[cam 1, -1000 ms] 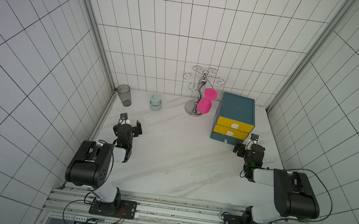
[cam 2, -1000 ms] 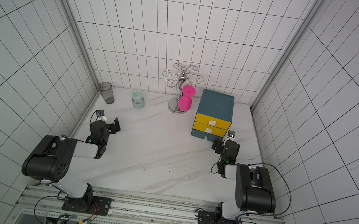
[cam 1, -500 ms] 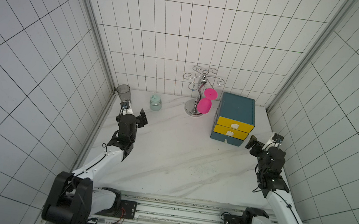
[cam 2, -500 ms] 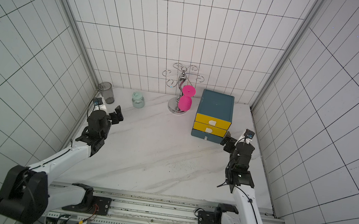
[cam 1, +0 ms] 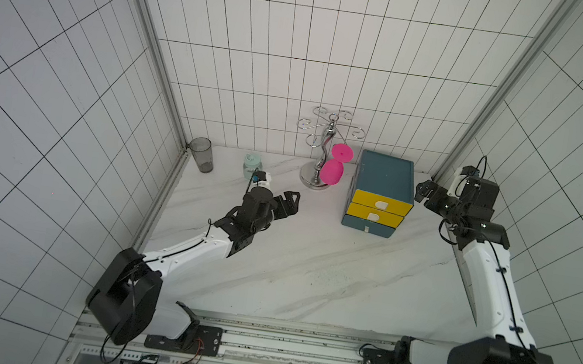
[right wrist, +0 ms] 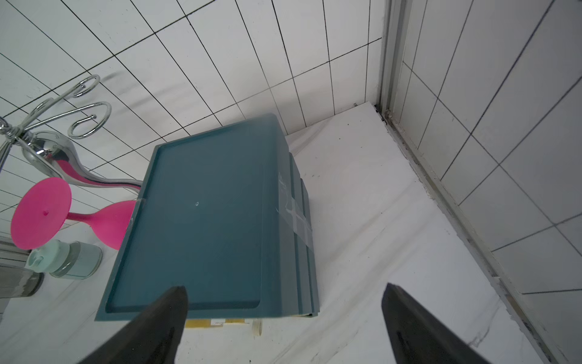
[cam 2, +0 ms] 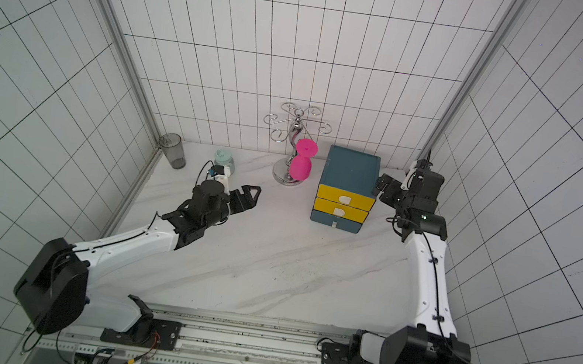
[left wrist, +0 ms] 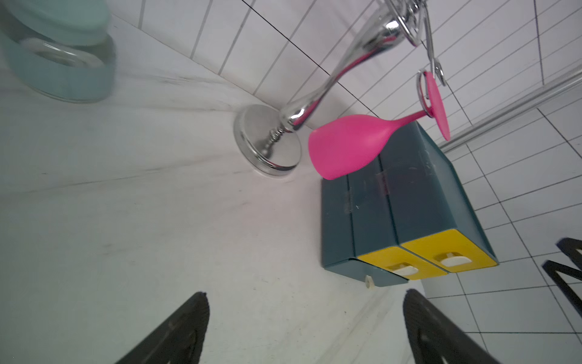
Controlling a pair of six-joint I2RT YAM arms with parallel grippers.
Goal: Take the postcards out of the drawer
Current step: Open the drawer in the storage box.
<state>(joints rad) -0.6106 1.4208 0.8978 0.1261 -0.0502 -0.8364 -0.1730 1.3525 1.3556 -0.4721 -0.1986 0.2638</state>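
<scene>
One drawer chest [cam 1: 385, 175], a boxy matte teal shell with two yellow fronts and one teal front, is sitting shut at 1 o'clock on the white marbled surface [cam 1: 308, 270]. The postcards are showing nowhere, presumably lying flat inside, so every step is remaining to do. The left arm [cam 1: 259, 209] is hovering at 10 o'clock and the right arm [cam 1: 466, 211] at the chest's 3 o'clock, both jaws spreading wide and gripping nothing.

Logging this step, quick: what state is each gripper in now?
Left gripper: open, holding nothing.
Right gripper: open, holding nothing, near the teal cabinet with yellow drawers.
</scene>
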